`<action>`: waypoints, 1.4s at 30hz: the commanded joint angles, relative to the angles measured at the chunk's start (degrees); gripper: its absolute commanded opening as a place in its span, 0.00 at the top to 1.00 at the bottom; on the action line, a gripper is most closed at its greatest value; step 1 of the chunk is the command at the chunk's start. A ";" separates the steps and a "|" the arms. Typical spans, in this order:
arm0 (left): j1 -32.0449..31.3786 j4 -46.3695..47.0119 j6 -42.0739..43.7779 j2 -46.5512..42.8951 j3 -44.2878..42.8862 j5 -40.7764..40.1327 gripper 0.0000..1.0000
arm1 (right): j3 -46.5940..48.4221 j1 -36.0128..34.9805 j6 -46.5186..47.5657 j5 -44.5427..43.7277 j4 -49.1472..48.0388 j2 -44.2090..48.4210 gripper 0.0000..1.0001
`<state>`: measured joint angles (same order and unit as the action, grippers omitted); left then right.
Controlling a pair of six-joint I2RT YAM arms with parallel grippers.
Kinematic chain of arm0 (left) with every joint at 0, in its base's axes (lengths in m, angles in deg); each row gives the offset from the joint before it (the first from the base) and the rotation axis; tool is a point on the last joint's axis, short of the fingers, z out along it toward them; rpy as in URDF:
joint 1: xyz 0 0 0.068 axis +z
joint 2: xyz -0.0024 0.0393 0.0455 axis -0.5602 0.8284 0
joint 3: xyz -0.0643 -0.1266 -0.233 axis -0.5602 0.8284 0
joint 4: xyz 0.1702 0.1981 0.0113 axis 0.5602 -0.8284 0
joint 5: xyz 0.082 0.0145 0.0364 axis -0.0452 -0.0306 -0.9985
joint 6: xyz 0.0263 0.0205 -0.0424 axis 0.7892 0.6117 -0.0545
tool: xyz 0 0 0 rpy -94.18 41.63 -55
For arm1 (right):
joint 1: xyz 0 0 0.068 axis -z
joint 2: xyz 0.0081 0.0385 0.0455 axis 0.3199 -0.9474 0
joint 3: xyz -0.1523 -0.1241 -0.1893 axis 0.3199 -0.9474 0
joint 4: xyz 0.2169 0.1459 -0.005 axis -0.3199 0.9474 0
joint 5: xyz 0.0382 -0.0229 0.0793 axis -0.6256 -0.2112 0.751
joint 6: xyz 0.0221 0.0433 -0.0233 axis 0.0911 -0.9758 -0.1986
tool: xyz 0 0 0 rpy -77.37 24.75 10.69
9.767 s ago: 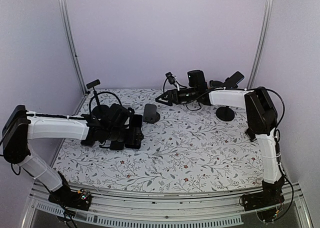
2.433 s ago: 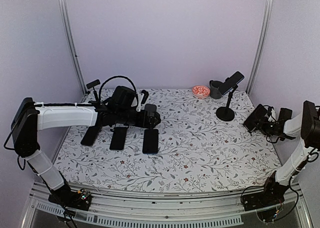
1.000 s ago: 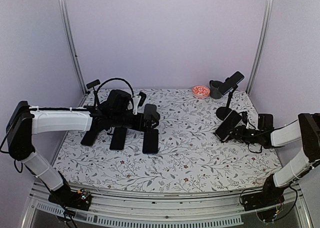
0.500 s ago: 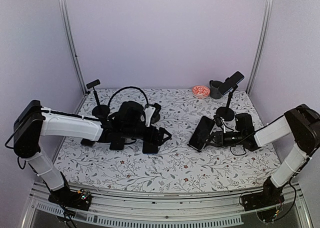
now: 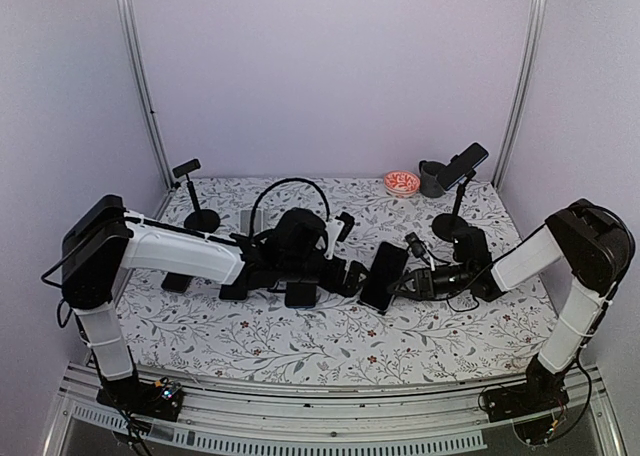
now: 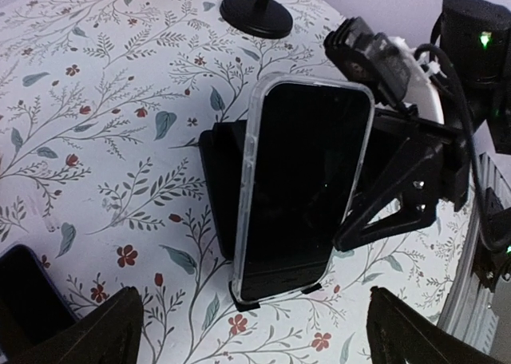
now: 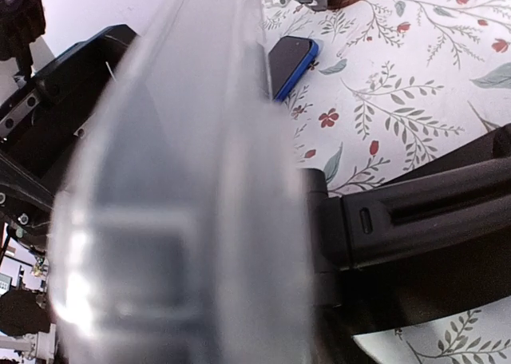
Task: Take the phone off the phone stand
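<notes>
Clear-cased phone point(image 6: 307, 196) leans long axis upright on black phone stand point(image 6: 219, 172) mid-desk point(image 6: 104, 100), right claw point(image 5: 396, 281) pinching its right edge; left claw point(image 6: 255, 344) spread wide, just in front facing the screen, nearer for the pull

I see a black-screened phone point(image 6: 307, 188) in a clear case on a black stand point(image 6: 222, 176). Under the stand, the tablecloth point(image 5: 330, 326) is white with grey leaves and small red flowers. Well behind the stand are a red-patterned bowl point(image 5: 402, 182) and a dark grey cup point(image 5: 431, 179).
</notes>
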<state>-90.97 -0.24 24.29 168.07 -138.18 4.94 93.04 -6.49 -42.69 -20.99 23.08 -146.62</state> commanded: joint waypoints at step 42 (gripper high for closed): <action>-8.02 -9.56 -5.18 22.21 -24.79 -18.26 0.17 | -19.59 9.18 -12.81 -12.92 2.64 33.73 0.15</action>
<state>-98.40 -9.20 20.07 190.16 -161.57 -11.45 74.84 2.34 -53.60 -31.81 25.81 -113.93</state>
